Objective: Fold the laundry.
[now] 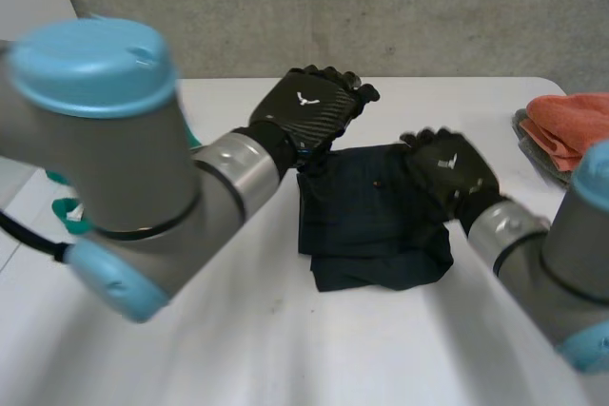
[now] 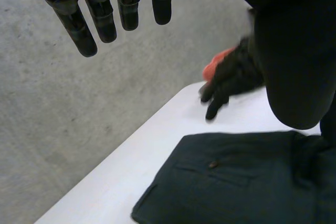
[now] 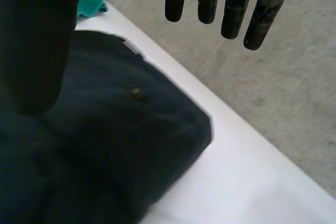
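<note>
The dark folded cloth (image 1: 376,216) lies near the surface's (image 1: 285,349) far edge, below the left hand (image 1: 309,111) and the right hand (image 1: 452,173). Both hands' fingers (image 2: 102,19) are straight, apart and empty.

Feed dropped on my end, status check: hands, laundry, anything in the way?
Left hand open, raised over far-left corner of dark garment. Right hand open at its far-right corner. Garment lies folded. Orange cloth, teal cloth off to sides.

Head camera looking down on table (image 1: 285,349), wrist cameras close above it, all sharing dark garment (image 1: 376,225)
</note>
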Action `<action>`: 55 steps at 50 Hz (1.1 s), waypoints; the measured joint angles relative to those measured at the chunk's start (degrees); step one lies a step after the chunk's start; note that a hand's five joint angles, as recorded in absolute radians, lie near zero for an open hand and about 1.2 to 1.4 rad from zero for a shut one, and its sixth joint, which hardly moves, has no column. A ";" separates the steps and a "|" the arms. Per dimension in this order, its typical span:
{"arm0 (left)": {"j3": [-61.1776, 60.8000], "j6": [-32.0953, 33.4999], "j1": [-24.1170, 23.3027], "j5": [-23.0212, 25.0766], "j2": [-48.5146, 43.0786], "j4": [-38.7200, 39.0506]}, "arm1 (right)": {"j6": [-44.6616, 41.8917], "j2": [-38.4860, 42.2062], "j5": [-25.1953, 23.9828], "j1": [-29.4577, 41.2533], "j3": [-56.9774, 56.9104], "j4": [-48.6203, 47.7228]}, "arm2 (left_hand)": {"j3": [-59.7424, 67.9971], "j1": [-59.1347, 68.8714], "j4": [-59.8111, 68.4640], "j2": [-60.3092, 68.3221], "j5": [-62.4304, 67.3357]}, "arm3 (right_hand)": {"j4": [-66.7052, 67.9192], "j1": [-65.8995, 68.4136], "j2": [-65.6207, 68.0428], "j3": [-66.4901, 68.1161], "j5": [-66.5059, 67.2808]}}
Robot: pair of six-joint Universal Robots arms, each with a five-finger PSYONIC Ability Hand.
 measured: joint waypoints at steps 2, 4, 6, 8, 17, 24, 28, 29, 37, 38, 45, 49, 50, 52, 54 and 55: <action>-2.50 -1.47 1.26 2.91 2.80 -0.43 | 0.01 -0.21 0.02 0.64 4.24 -3.20 | 0.00 0.00 0.00 0.00 0.00 | 0.00 0.00 0.00 0.00 0.00; -4.04 -2.26 2.12 4.64 4.37 -0.72 | 0.04 0.02 0.03 0.96 6.24 -4.87 | 0.00 0.00 0.00 0.00 0.00 | 0.00 0.00 0.00 0.00 0.00; -5.61 -2.93 3.09 6.22 5.81 -1.01 | 0.12 0.56 0.04 1.34 7.92 -6.60 | 0.00 0.00 0.00 0.00 0.00 | 0.00 0.00 0.00 0.00 0.00; -6.35 -3.20 3.55 6.86 6.41 -1.12 | 0.15 0.92 0.06 1.55 8.44 -7.35 | 0.00 0.00 0.00 0.00 0.00 | 0.00 0.00 0.00 0.00 0.00; -7.87 -3.69 4.50 7.33 6.91 -1.25 | 0.25 8.26 0.28 4.08 9.35 -14.64 | 0.00 0.00 0.00 0.00 0.00 | 0.00 0.00 0.00 0.00 0.00; -7.75 -3.67 4.45 7.05 6.52 -1.18 | -0.31 13.43 3.68 5.63 6.49 -18.40 | 0.00 0.00 0.00 0.00 0.00 | 0.00 0.00 0.00 0.00 0.00; -7.68 -3.66 4.43 7.09 6.44 -1.15 | -1.14 15.73 7.58 6.05 4.08 -21.77 | 0.00 0.00 0.00 0.00 0.00 | 0.00 0.00 0.00 0.00 -0.11; -7.68 -3.66 4.43 7.09 6.44 -1.15 | -1.14 15.73 7.58 6.05 4.08 -21.77 | 0.00 0.00 0.00 0.00 0.00 | 0.00 0.00 0.00 0.00 -0.11; -7.86 -3.63 3.82 7.38 6.51 -1.21 | -3.67 20.59 10.97 6.44 -2.04 -25.14 | 0.00 0.00 0.00 0.00 0.01 | 0.00 0.00 0.00 0.00 -0.11; -7.89 -3.64 3.76 7.41 6.55 -1.22 | -3.85 21.31 11.01 6.46 -3.10 -25.15 | 0.00 0.00 0.00 0.00 0.01 | 0.00 0.00 0.00 0.00 -0.11; -8.02 -4.06 3.68 7.47 6.81 -1.29 | -3.99 24.01 10.78 6.41 -8.31 -24.50 | 0.01 0.00 0.00 0.00 0.00 | 0.00 0.00 0.00 0.00 -0.11; -8.03 -4.62 3.76 7.48 6.92 -1.30 | -3.85 25.23 10.00 6.30 -11.33 -24.04 | 0.01 0.00 0.00 0.00 0.01 | 6.62 7.15 7.41 8.08 5.51; -8.03 -4.62 3.76 7.48 6.92 -1.30 | -3.85 25.23 10.00 6.30 -11.33 -24.04 | 0.01 0.00 0.00 0.00 0.01 | 6.62 7.15 7.41 8.08 5.51; -8.03 -4.92 3.82 7.48 6.96 -1.30 | -3.80 26.04 8.99 6.25 -12.97 -23.31 | 0.01 0.00 0.00 0.00 0.00 | 15.54 15.22 16.53 17.05 11.67; -8.03 -5.06 3.85 7.47 6.96 -1.30 | -3.71 26.91 7.68 6.23 -14.57 -22.03 | 0.01 0.00 0.00 0.00 0.00 | 18.68 17.92 19.82 20.65 14.45; -8.03 -5.13 3.85 7.45 6.96 -1.30 | -3.60 27.38 6.76 6.22 -15.57 -20.99 | 0.01 0.00 0.00 0.00 0.01 | 27.47 25.79 28.41 28.99 22.71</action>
